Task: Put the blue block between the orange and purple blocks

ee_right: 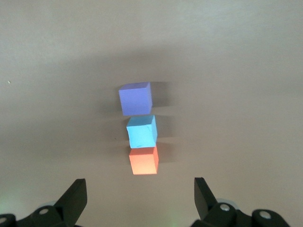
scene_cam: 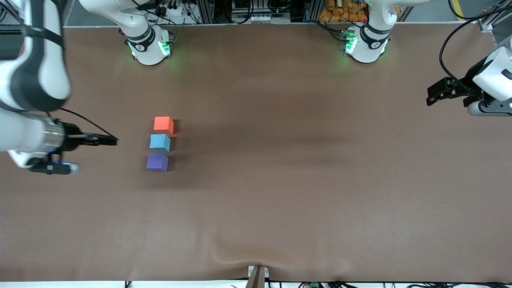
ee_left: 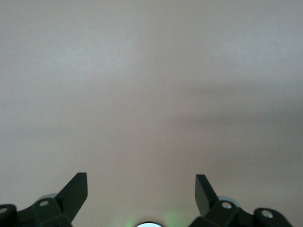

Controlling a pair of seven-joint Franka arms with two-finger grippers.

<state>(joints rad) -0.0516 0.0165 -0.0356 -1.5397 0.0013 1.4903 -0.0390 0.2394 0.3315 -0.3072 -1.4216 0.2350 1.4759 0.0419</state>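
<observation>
Blue block sits between orange block and purple block. Likely light, rigid; pinch flat sides. Your right gripper and left gripper agape, empty.

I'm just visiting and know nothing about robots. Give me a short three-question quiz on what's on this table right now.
1. True or false: the small matte sky-blue cube lies between the matte orange-red cube and the matte violet-purple cube.
2. Which cube is nearest the front camera? A orange-red, B sky-blue, C violet-purple.
3. Fill in: both the right claw and the left claw are ____, holding nothing.

Key: 1 true; 2 C; 3 open.
</observation>
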